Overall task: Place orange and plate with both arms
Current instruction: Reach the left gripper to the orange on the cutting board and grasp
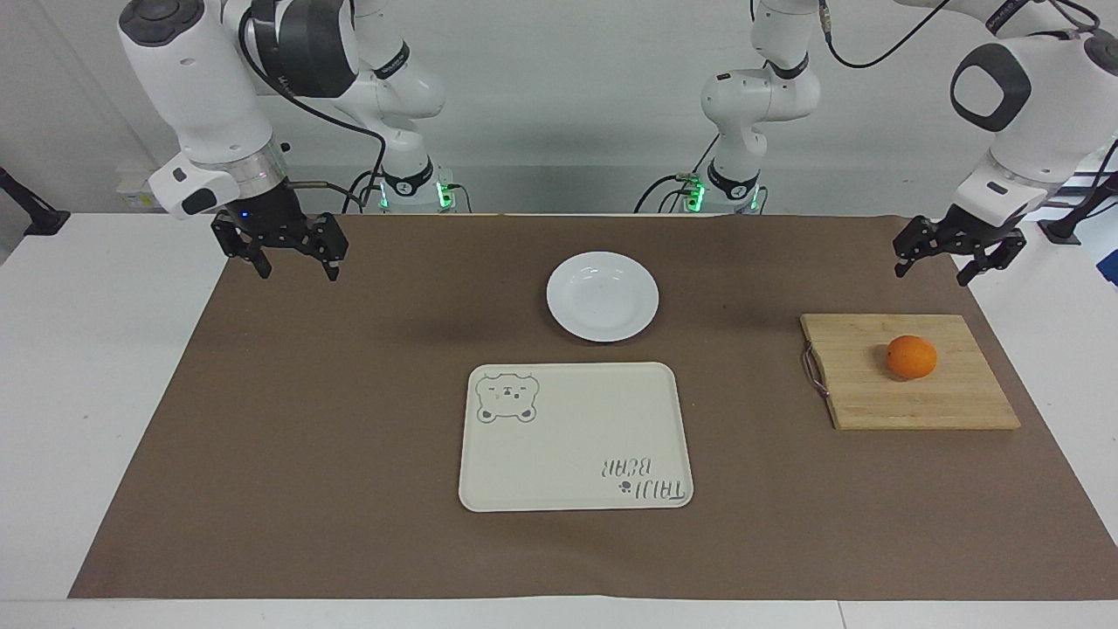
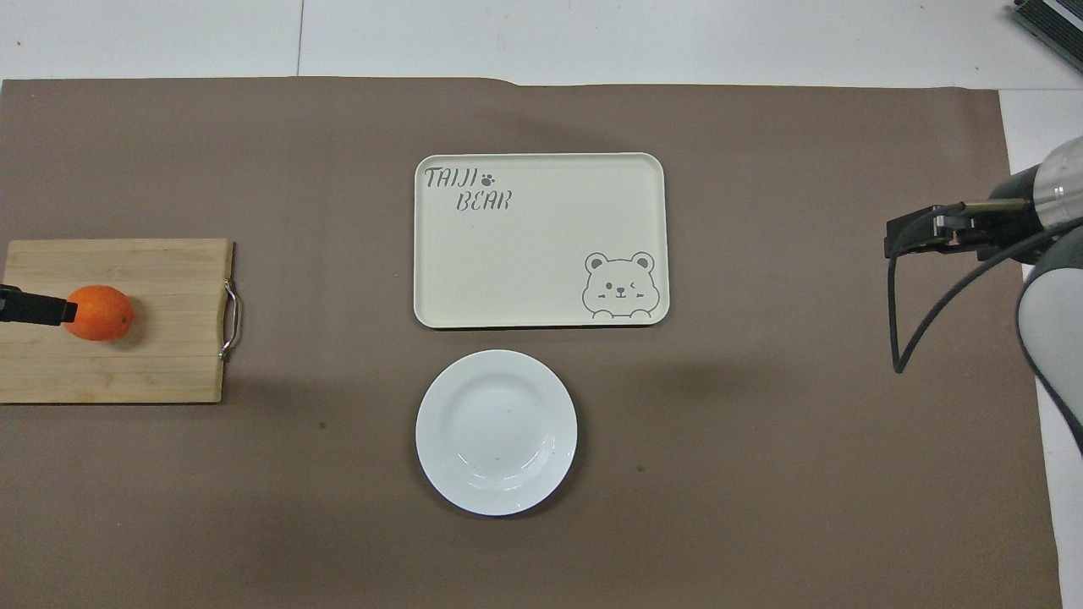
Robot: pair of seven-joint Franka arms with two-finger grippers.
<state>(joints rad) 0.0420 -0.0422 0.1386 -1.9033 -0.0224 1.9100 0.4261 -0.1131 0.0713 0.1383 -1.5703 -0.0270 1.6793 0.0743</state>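
The orange (image 1: pixel 911 356) lies on a wooden board (image 1: pixel 873 393) toward the left arm's end of the table. My left gripper (image 1: pixel 931 276) is open and empty, up in the air and clear of the orange. In the overhead view one of its fingers (image 2: pixel 38 309) covers the edge of the orange (image 2: pixel 103 313). The white plate (image 1: pixel 603 295) sits on the brown mat at the middle, empty; it also shows in the overhead view (image 2: pixel 496 431). My right gripper (image 1: pixel 298 274) waits open and empty over the mat's corner at the right arm's end.
A cream tray with a bear print (image 1: pixel 575 435) lies just farther from the robots than the plate, empty. The board (image 2: pixel 152 364) has a metal handle on the side toward the plate. A brown mat (image 1: pixel 349 393) covers most of the white table.
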